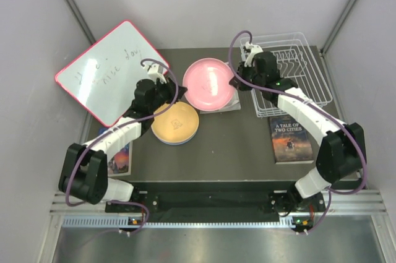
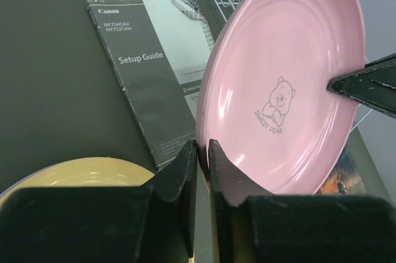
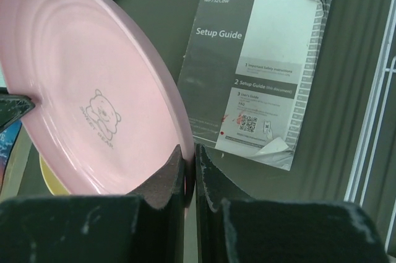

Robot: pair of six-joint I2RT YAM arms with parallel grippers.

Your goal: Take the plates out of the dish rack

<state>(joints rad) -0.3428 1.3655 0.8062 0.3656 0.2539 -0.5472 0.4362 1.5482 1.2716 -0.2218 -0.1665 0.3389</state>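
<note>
Pinching opposite rims of the pink plate [image 1: 210, 83], the left gripper [image 2: 202, 153] and the right gripper [image 3: 190, 155] are both clamped on it, holding it tilted above the setup guide [image 2: 154, 71] on the table [image 1: 235, 151], between the orange plate [image 1: 175, 122] and the dish rack [image 1: 291, 71].

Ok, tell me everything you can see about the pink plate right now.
The pink plate is round, shallow, glossy like plastic, with faint concentric rings and a small bear printed above the words SWEET BEAR. It is held face up over the Canon Setup Guide, left of the dish rack. The left gripper and right gripper pinch opposite rims.
</note>
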